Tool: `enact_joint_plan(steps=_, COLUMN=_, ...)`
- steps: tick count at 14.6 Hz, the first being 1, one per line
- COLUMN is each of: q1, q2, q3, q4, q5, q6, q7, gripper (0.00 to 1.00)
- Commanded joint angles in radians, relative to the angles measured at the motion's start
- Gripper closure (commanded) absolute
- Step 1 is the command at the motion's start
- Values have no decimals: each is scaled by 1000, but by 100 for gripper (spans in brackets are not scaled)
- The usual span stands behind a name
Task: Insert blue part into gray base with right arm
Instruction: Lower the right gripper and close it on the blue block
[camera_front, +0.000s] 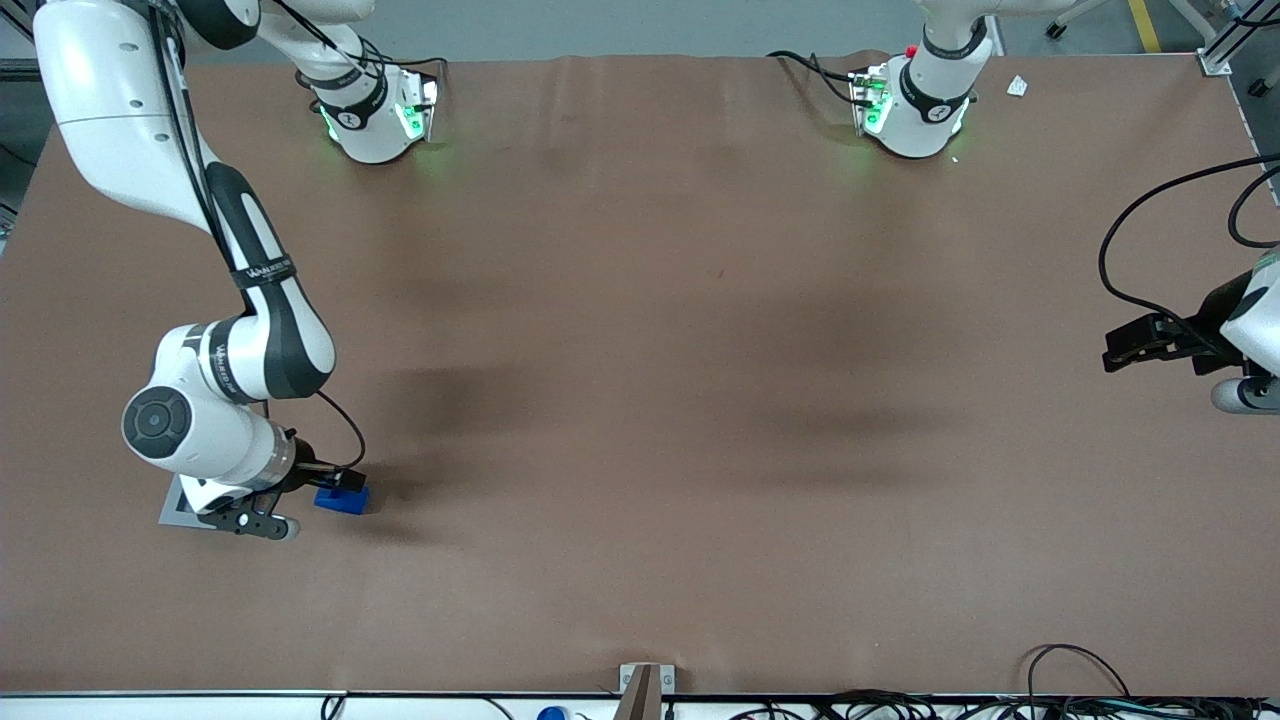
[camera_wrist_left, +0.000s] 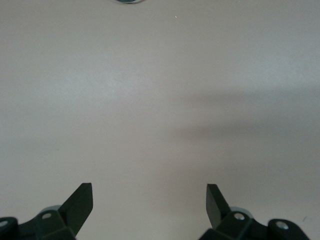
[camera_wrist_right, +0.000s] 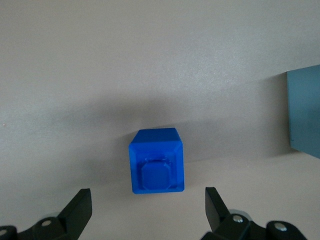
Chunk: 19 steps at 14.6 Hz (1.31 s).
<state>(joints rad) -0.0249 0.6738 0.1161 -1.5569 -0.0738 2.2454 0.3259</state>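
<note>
The claw (camera_wrist_right: 147, 210) hangs wide open above the blue part (camera_wrist_right: 156, 161), gray base (camera_wrist_right: 304, 112) at its three o'clock in the right wrist view.

Even overhead light, soft shadows on table (camera_front: 700, 300), wrist views hazy

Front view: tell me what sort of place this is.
Probably a robotics lab workbench: a brown table with bolted-on white arms, cables along its edge, and the right arm's gripper open above the blue part beside the gray base.
</note>
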Motion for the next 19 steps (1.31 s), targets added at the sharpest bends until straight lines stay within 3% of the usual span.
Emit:
enact_joint_plan(steps=1, q1=-10, q2=15, q3=2, q4=-3, q5=-15, q6=45, q7=13, gripper=0)
enact_joint_plan(steps=7, q1=-9, q2=35, q3=2, q4=1, q5=-17, q6=82, q7=15, gripper=1)
enact_joint_plan(steps=15, q1=-9, q2=44, q3=2, q4=3, q5=-18, q6=85, q7=9, gripper=54)
enact_joint_plan(steps=19, q1=-12, q2=40, q3=2, q4=9, q5=-17, q6=79, q7=1, gripper=92)
